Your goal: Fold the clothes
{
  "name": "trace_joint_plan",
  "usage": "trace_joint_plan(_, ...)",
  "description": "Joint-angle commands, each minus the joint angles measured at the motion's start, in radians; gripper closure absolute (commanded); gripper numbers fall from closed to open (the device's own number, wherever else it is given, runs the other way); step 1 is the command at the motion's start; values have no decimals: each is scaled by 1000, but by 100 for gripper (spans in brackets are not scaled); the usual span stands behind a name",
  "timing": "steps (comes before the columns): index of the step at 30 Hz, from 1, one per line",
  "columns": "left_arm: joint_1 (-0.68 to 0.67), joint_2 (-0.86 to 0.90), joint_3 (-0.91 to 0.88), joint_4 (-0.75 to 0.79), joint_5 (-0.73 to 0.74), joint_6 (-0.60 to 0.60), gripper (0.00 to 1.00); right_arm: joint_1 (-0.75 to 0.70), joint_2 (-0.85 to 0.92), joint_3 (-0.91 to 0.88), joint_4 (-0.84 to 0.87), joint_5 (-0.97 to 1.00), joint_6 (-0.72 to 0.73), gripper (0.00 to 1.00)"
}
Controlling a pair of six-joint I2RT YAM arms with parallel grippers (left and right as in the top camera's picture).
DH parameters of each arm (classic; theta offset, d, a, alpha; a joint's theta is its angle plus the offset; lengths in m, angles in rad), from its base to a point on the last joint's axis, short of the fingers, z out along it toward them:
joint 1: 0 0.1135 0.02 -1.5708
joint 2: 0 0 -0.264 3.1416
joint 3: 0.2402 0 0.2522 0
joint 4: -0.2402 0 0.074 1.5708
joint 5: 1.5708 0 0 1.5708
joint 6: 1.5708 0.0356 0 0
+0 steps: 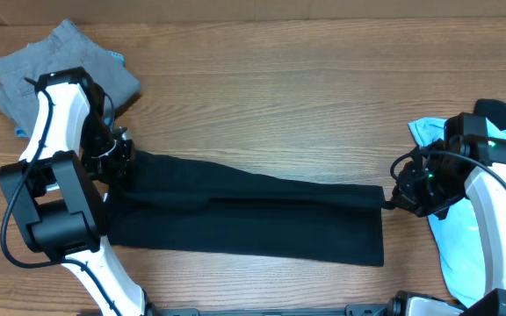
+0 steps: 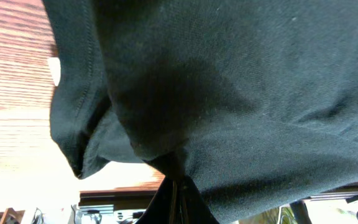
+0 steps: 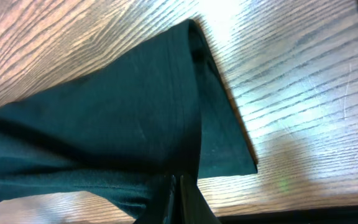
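A black T-shirt lies stretched in a long folded band across the wooden table. My left gripper is shut on its left end, where the fabric bunches upward. At the right end my right gripper is shut on the far corner of the shirt. In the left wrist view the black T-shirt fills the frame and pinches down into my left gripper. In the right wrist view the black T-shirt's folded corner runs away from my right gripper, pinched at its edge.
Grey trousers lie crumpled at the back left, behind the left arm. A light-blue tee lies at the right edge under the right arm. Bare wood spans the middle back of the table.
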Motion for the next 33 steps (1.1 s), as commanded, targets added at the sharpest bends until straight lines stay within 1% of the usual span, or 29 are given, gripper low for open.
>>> trace_joint_plan(1, 3, -11, -9, 3, -55, -32, 95, -3, -1, -46, 7, 19, 38, 96)
trace_joint_plan(3, 3, -11, -9, 5, -85, -57, 96, -2, 1, -74, 13, 16, 56, 96)
trace_joint_plan(7, 3, -11, -9, 13, -86, -56, 96, -3, 2, -109, 31, 11, 93, 96)
trace_joint_plan(8, 3, -11, -9, 14, -85, -56, 96, -2, 2, -125, 30, 18, 146, 96)
trace_joint_plan(12, 3, -11, -9, 13, -83, -57, 96, -3, 2, -148, 56, 42, 223, 95)
trace_joint_plan(14, 3, -11, -9, 11, -82, -57, 96, -3, 2, -162, 72, 63, 254, 91)
trace_joint_plan(16, 3, -11, -9, 11, -82, -57, 96, -2, 2, -183, 90, 63, 264, 78)
trace_joint_plan(17, 3, -11, -9, 10, -80, -57, 95, -3, 3, -204, 111, 64, 264, 78)
trace_joint_plan(18, 3, -11, -9, 9, -80, -57, 93, -3, 3, -209, 118, 64, 264, 73)
trace_joint_plan(19, 3, -11, -9, 8, -80, -57, 91, -5, 2, -209, 122, 65, 264, 70)
trace_joint_plan(20, 3, -11, -9, 7, -80, -57, 86, -5, 2, -209, 127, 64, 264, 70)
trace_joint_plan(21, 3, -11, -9, 7, -75, -60, 76, -5, 2, -208, 136, 63, 264, 70)
trace_joint_plan(22, 3, -11, -9, 8, -72, -60, 70, -5, 2, -208, 143, 61, 264, 70)
trace_joint_plan(24, 3, -11, -9, 7, -64, -59, 66, -5, 2, -208, 165, 32, 240, 69)
trace_joint_plan(30, 3, -11, -3, 3, -45, -55, 66, -3, 2, -208, 241, -166, 88, 69)
trace_joint_plan(33, 2, -11, 14, -7, -45, -55, 67, -3, 2, -208, 249, -161, 92, 66)
